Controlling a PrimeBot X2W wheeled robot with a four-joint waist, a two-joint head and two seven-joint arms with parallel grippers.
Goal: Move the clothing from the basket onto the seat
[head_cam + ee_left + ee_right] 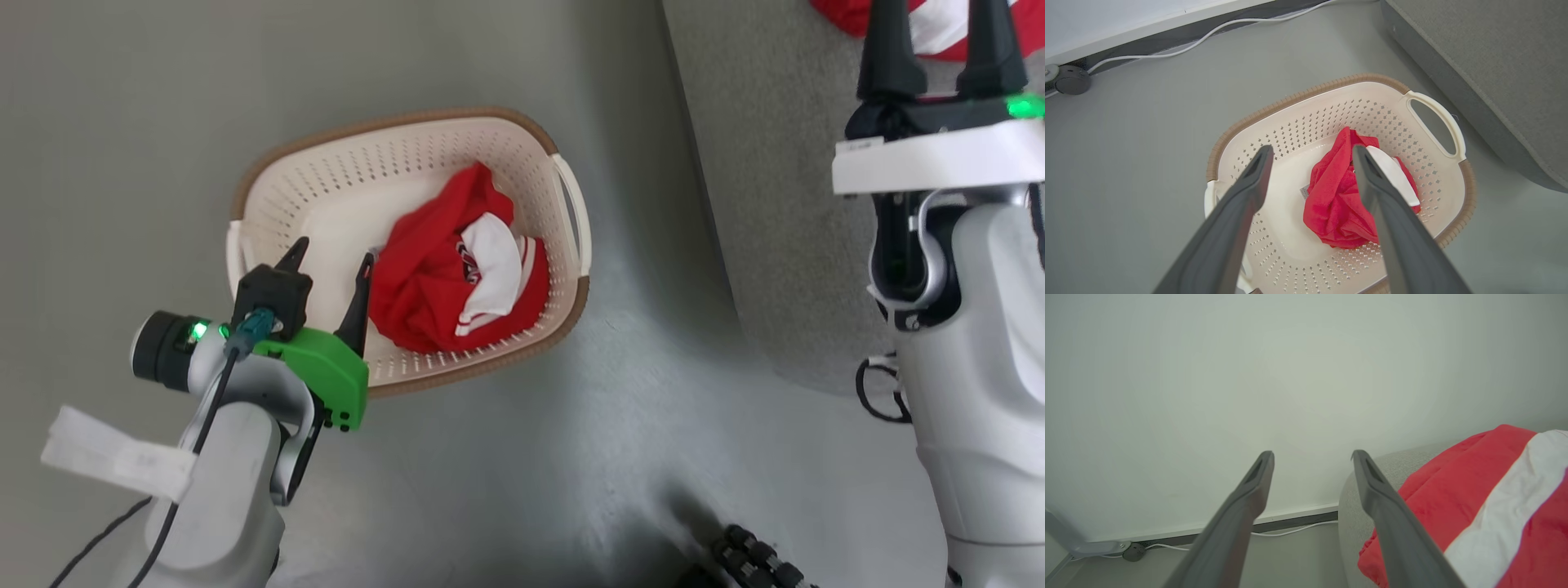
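Clothing (445, 278): bright red garment with a white panel, crumpled, lying inside the basket (326, 163) toward its 4 o'clock side in the head view; neither tool touches it. Basket: cream, perforated, brown-rimmed, standing on the grey floor (122, 122) near the foot of the seat (775, 180). Seat: light-grey upholstery at 1 o'clock in the head view. Second garment (837, 12): red with a white band, lying on the seat at its 12 o'clock end. Left tool (334, 251): fingers spread apart, empty, hovering over the basket's 8 o'clock rim. Right tool (1311, 454): fingers spread apart, empty, above the seat just beside the second garment.
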